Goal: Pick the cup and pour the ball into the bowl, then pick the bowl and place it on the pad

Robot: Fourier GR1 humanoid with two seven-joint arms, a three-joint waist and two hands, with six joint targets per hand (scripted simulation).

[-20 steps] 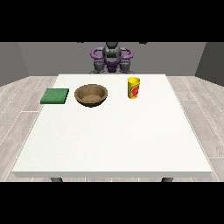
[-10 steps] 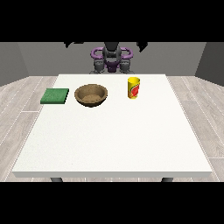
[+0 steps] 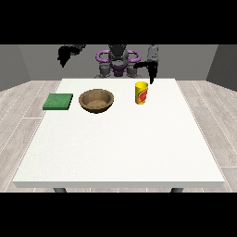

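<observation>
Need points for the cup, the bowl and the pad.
cup (image 3: 141, 94), front view, on its yellow side wall.
bowl (image 3: 96, 107), front view, on its brown outer wall nearest the camera.
pad (image 3: 58, 101), front view, on the middle of its green top.

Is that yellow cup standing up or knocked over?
Upright. The yellow cup with the red label stands on its base on the white table, open rim at the top, beside the brown wooden bowl.

Matt white table (image 3: 115, 148) bearing a wood-grained brown bowl (image 3: 96, 100), a smooth yellow cup (image 3: 141, 93) with red label, and a flat matt green pad (image 3: 58, 101).
</observation>
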